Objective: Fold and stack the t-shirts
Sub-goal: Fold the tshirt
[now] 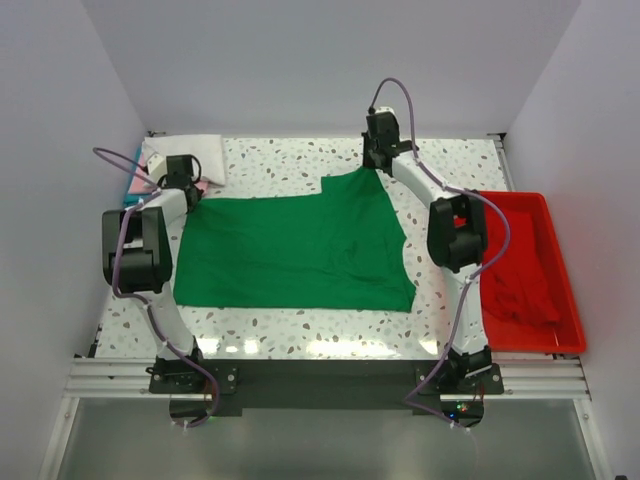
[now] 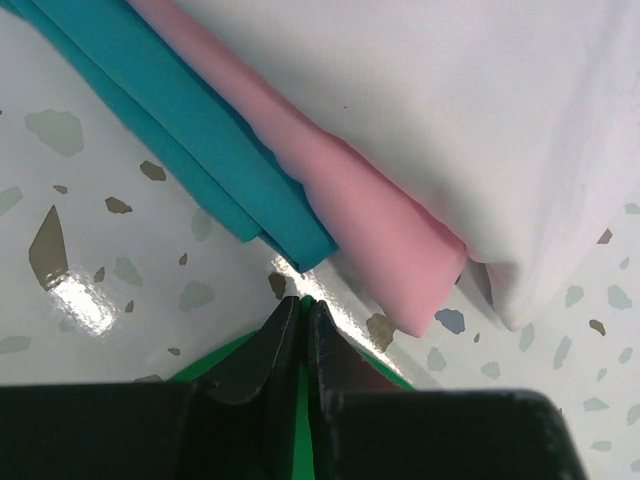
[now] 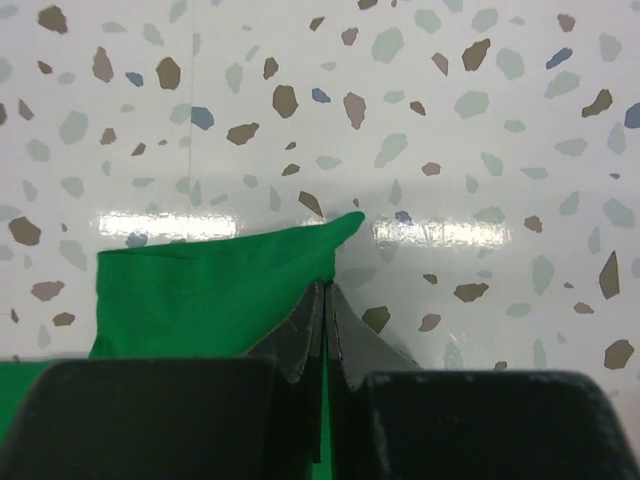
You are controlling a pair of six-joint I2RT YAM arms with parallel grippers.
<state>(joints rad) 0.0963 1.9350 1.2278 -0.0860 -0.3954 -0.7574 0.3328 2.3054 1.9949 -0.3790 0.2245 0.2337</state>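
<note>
Both arms are out at the far side of the speckled tabletop [image 1: 290, 165], and the green t-shirt [image 1: 295, 245] lies spread flat between them. Left pincer [image 2: 303, 312] first: its fingers are pressed together with a sliver of green cloth caught between the tips, so it's pinching the shirt's far left corner. Just beyond those tips sits the folded pile. The teal tee [image 2: 190, 150] is to the pincer's left, the pink tee [image 2: 370, 210] in the middle, and the white tee [image 2: 450, 110] on top and to the right, each overlapping the next.

Over to the right pincer [image 3: 326, 298] — closed as well, nipping the shirt's far right corner. A little point of green pokes up past the fingertips, and the cloth spreads away to its left in the wrist view. Well off to that pincer's right and back towards the bases, a red tray [image 1: 560, 290] holds a crumpled red cloth [image 1: 520, 285].
</note>
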